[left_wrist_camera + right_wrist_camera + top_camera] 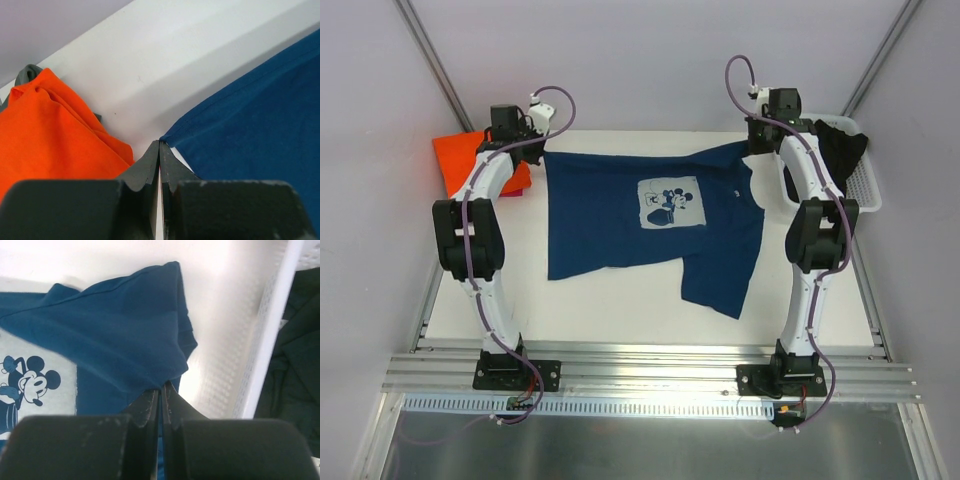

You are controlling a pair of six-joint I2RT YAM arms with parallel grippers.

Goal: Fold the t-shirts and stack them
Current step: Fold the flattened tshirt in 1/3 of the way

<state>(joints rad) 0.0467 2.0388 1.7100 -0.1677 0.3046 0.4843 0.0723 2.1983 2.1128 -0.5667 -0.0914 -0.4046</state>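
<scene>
The navy t-shirt (610, 220) lies spread on the white table, its pale cartoon print (670, 203) facing up and one part hanging toward the near edge. Its far edge runs taut between both grippers. My left gripper (538, 148) is shut on the shirt's far left corner (172, 136); the fingertips (160, 144) meet right at the hem. My right gripper (752, 148) is shut on the far right part, and blue cloth (115, 335) bunches up into its closed tips (161, 386). The orange t-shirt (465, 160) lies folded at the far left, just beside the left gripper (50, 140).
A white perforated basket (868, 185) (270, 340) stands at the far right with dark clothing (840, 145) in it, close beside the right gripper. Grey cloth (27, 75) peeks out behind the orange shirt. White walls close in the far side.
</scene>
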